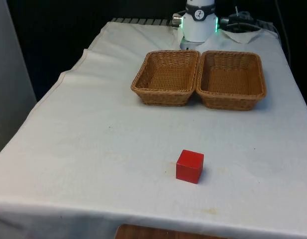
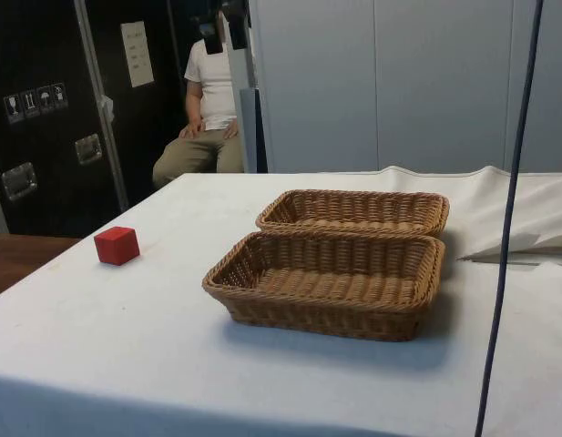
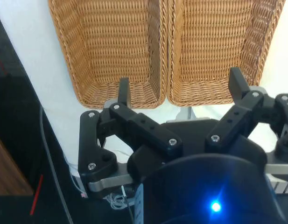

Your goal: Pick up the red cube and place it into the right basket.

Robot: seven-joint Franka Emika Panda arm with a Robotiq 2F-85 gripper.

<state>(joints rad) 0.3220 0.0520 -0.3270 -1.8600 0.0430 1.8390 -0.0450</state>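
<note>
I see the red cube alone on the counter. My end effector hangs above two wicker baskets, fingers wide apart.

front across table, side low, both sharing baskets

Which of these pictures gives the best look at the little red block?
The front view: the red cube sits near the camera, alone on the white cloth, well short of the two baskets. In the side view the cube looks smaller, off near the table's edge.
</note>
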